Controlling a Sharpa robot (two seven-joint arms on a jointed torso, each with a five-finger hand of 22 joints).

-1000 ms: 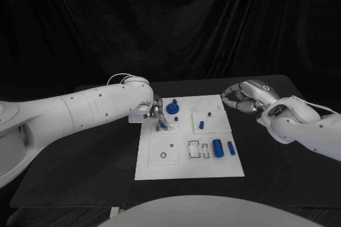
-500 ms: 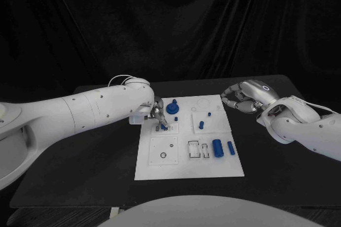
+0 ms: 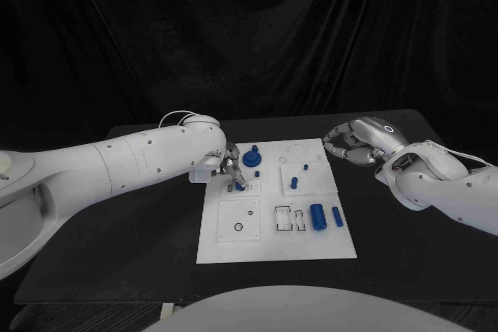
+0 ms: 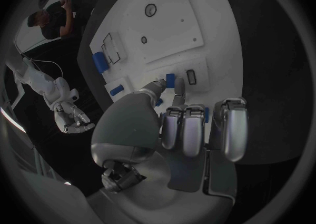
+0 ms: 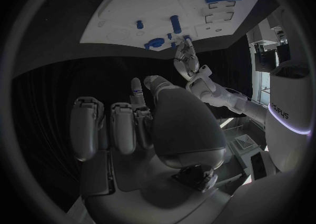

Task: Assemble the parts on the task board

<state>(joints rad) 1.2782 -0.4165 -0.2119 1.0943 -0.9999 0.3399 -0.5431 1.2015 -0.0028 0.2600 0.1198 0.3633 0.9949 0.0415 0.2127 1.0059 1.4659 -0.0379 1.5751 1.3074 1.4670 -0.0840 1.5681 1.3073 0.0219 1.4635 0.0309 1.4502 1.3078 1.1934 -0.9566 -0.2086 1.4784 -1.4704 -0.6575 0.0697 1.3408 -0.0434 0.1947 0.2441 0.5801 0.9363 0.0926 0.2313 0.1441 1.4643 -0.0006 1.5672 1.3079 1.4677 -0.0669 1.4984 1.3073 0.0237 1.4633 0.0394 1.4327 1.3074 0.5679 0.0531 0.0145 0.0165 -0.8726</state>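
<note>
Left hand [image 3: 229, 166] is down at the board's [image 3: 272, 242] far left corner, fingertips on a small blue part [image 3: 239, 187] standing there. From the head view the arm leaves that contact in view. The left wrist view shows it closer: thumb and a finger [image 4: 178, 91] reach out to the part [image 4: 170, 79], which sits beside a dark slot, while the other fingers are curled back toward the palm. Whether the part is pinched or only touched, I cannot tell.

Right hand [image 3: 350, 146] hovers off the board's far right corner, fingers curled in, holding nothing; its own wrist view shows the fingers [image 5: 108, 126] folded close together.

Near the right edge a blue cylinder [image 3: 319, 217] lies with its long axis running near to far, a slimmer blue peg [image 3: 337, 217] parallel just beside it.
</note>
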